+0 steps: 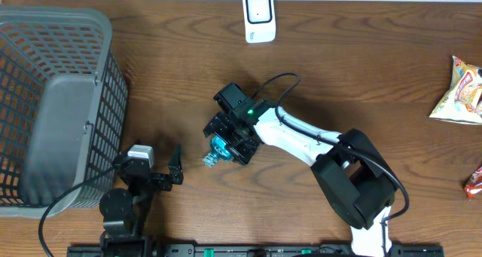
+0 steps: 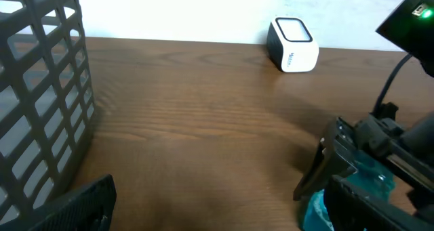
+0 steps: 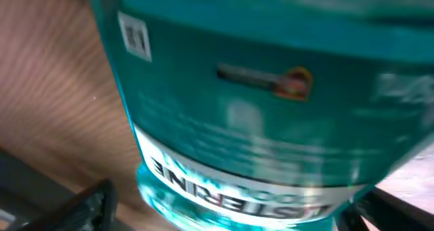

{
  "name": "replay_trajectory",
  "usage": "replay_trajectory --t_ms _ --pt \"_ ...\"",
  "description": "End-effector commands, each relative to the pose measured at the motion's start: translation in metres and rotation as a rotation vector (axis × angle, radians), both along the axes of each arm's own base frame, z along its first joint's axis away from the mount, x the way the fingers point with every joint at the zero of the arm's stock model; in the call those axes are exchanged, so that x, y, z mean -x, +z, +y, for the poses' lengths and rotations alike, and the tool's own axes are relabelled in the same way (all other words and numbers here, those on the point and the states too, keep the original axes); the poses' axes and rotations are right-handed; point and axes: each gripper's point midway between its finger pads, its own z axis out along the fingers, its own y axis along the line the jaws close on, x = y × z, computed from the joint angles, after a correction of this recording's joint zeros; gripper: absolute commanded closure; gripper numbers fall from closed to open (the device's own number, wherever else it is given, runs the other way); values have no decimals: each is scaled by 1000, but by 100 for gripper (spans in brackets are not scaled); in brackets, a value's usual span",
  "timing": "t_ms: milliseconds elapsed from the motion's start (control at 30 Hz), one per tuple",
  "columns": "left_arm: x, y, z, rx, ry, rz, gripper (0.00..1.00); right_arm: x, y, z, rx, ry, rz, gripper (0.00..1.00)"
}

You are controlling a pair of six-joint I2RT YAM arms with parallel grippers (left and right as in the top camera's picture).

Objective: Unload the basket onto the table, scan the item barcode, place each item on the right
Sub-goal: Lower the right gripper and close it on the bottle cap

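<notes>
Overhead: one bottle (image 1: pixel 218 148), one scanner (image 1: pixel 259 16).

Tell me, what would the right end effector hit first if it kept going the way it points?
The bottle: it sits between the fingers of the right end effector and fills its wrist view. The table seems close behind it.

The bottle (image 1: pixel 215 152) is lying on the table (image 1: pixel 339 76) between the right gripper's (image 1: pixel 227 142) fingers. The scanner (image 1: pixel 259 17) is standing well ahead of that gripper, slightly to its right. The left gripper (image 1: pixel 154 166) is sitting near its left, closer to the robot. The basket (image 1: pixel 53 99) is standing just beside the left gripper's left. A snack bag (image 1: pixel 461 91) is lying far to the right gripper's right.
</notes>
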Motion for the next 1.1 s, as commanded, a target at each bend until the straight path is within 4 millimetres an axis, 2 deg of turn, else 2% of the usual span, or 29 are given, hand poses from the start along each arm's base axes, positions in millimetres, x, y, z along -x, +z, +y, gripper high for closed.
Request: replay_trajectory --t_ms 0,167,267,367,533,600,767,967,1067 --pt "2 -16 -1 -3 -7 38 2 3 -26 -2 48 0 23 10" --pt "2 -16 -1 -3 -7 38 2 9 -41 -11 93 95 13 13" --pt "2 -16 -1 -3 -7 38 2 11 -44 -30 168 158 -8 17" --pt "2 -16 -1 -3 -7 38 2 16 -47 -59 281 190 11 22" --pt "2 -16 -1 -3 -7 38 2 18 -43 -125 507 219 59 23" --pt "2 -16 -1 -3 -7 38 2 15 -41 -134 527 236 57 23" --pt "2 -16 -1 -3 -7 38 2 4 -38 -138 500 349 9 23" --pt "2 -16 -1 -3 -7 38 2 -2 -38 -144 541 449 -44 12" --pt "2 -16 -1 -3 -7 38 2 2 -39 -139 542 444 -43 16"
